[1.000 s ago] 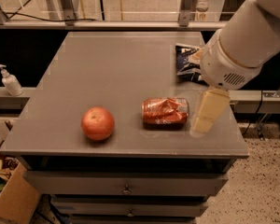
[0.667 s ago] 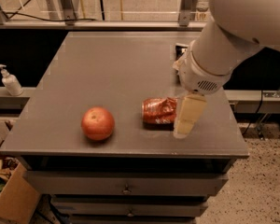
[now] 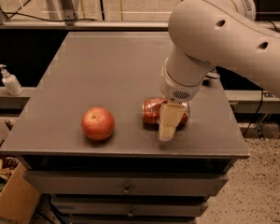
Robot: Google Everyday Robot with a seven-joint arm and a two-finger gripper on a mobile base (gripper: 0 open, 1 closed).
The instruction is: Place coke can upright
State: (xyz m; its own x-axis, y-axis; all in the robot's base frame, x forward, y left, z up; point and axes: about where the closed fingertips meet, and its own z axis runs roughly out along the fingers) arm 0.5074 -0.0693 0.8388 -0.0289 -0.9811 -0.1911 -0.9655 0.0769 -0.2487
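Note:
The coke can [image 3: 152, 111] is red with white lettering and lies on its side near the front right of the grey table [image 3: 98, 73]. My gripper [image 3: 168, 125] hangs down from the big white arm right in front of the can's right half and covers part of it. Its pale tip reaches the table surface near the front edge.
A round red-orange apple [image 3: 98, 123] sits on the table to the left of the can. The arm hides the far right of the table. A white pump bottle [image 3: 10, 80] stands on a ledge at the left. A cardboard box [image 3: 14, 199] is on the floor at the lower left.
The arm has swung left and forward over the table. The gripper moved from the can's right end to in front of it. The dark snack bag is now hidden.

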